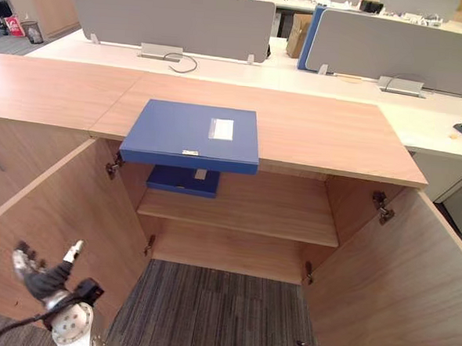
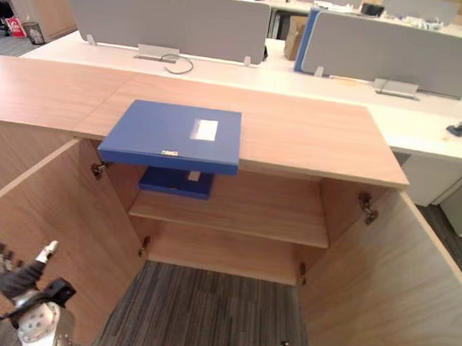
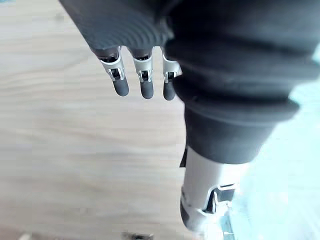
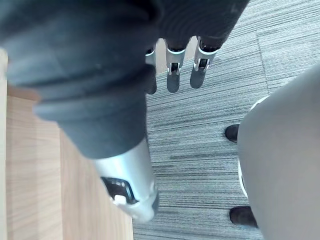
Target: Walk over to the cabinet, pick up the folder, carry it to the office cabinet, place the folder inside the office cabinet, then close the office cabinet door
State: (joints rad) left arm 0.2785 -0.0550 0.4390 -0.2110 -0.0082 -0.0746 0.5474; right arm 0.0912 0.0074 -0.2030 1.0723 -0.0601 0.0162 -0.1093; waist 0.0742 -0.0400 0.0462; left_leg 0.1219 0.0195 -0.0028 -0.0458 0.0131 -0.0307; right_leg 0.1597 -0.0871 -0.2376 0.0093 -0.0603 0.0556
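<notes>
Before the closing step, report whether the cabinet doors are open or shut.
Open: left door and right door stand swung outward, baring the inner shelf.

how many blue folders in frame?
2. One folder lies on the cabinet top, overhanging the front edge; the second folder lies on the upper shelf inside, directly below. Others may be hidden behind it.

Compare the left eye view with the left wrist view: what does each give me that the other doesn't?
Left eye: the blue folder lying on the cabinet top, overhanging its front edge; a second blue folder on the shelf inside; both doors open. Left wrist: a close look at the left hand, fingers straight, holding nothing. Shared: the left hand and light wood.
</notes>
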